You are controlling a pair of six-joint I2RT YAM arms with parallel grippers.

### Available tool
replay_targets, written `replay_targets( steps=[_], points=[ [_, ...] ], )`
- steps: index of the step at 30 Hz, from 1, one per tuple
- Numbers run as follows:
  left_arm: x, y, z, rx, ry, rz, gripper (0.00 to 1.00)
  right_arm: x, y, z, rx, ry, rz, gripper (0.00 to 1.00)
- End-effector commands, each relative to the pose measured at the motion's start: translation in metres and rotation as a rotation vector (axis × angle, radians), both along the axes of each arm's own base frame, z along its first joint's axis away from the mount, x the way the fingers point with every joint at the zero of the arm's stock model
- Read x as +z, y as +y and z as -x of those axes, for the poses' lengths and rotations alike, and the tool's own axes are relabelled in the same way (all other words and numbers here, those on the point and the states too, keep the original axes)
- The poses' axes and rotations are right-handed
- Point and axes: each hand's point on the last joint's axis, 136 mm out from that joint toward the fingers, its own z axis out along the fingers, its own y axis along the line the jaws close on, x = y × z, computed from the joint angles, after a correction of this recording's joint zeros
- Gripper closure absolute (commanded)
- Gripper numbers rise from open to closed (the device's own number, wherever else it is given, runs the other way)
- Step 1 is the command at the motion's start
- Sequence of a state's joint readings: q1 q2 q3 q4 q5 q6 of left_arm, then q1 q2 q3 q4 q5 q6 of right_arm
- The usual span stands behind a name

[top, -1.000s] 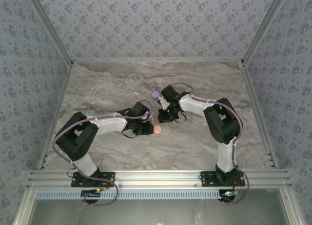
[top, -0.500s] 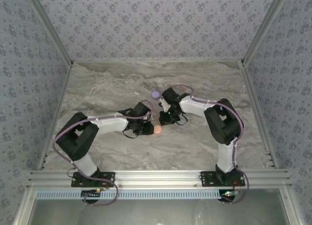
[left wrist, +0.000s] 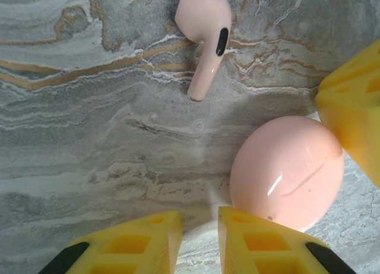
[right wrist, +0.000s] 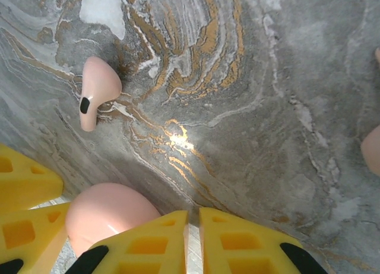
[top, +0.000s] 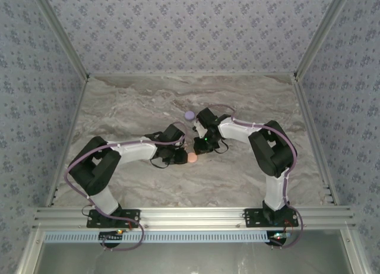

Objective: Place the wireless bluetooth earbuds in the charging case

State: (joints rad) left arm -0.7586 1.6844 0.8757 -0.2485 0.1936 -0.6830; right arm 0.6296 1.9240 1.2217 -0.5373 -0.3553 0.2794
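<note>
The pink case [left wrist: 287, 173] lies on the table [left wrist: 89, 119] as a smooth closed dome, and no lid seam shows from above. One pink earbud [left wrist: 205, 33] lies loose on the table near the case but apart from it, its stem end pointing toward the claws. The left claw [left wrist: 200, 226] is low at the case's edge. Its fingers are partly open with nothing between them, and whether one of them touches the dome cannot be told. The right claw [right wrist: 193, 226] is at the other side of the case, only slightly open and empty. A lilac case [top: 189, 115] sits farther back, well apart.

The step in hand looks like steadying and opening the case, since no bud can go in while it is closed. One claw should brace the dome across its widest part, because a glossy round shell will likely squirt out of an off-centre pinch. The other claw can then work the lid. The claws are crowded, so each should move slowly and one at a time. The earbud is best taken by its bulb, which leaves the stem free to drop into its socket.
</note>
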Motion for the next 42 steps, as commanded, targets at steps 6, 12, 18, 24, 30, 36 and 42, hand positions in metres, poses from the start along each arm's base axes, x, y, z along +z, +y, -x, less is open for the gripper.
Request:
replay_targets(
  steps=[6, 12, 18, 24, 30, 36, 42],
  points=[
    [-0.015, 0.014, -0.012, 0.055, -0.039, -0.099, 0.74, 0.006, -0.008, 0.012, 0.023, 0.008, 0.037, 0.83],
    [-0.013, 0.014, -0.014, 0.061, -0.045, -0.097, 0.73, 0.009, -0.010, 0.012, 0.019, -0.006, 0.041, 0.83],
    [-0.008, 0.026, -0.014, 0.075, -0.066, -0.147, 0.72, 0.016, -0.021, -0.002, -0.043, -0.053, 0.071, 0.81],
    [0.012, 0.043, -0.016, 0.093, -0.128, -0.198, 0.68, 0.020, -0.031, -0.002, -0.086, -0.059, 0.047, 0.80],
    [0.035, 0.036, -0.012, 0.084, -0.174, -0.093, 0.59, 0.034, -0.016, 0.002, -0.063, -0.053, -0.077, 0.75],
    [0.045, 0.011, -0.003, 0.078, -0.148, 0.143, 0.50, 0.036, -0.004, 0.008, -0.047, -0.021, -0.163, 0.69],
    [0.037, 0.001, 0.001, 0.087, -0.109, 0.221, 0.49, 0.033, 0.002, 0.011, -0.047, 0.005, -0.196, 0.70]
  ],
)
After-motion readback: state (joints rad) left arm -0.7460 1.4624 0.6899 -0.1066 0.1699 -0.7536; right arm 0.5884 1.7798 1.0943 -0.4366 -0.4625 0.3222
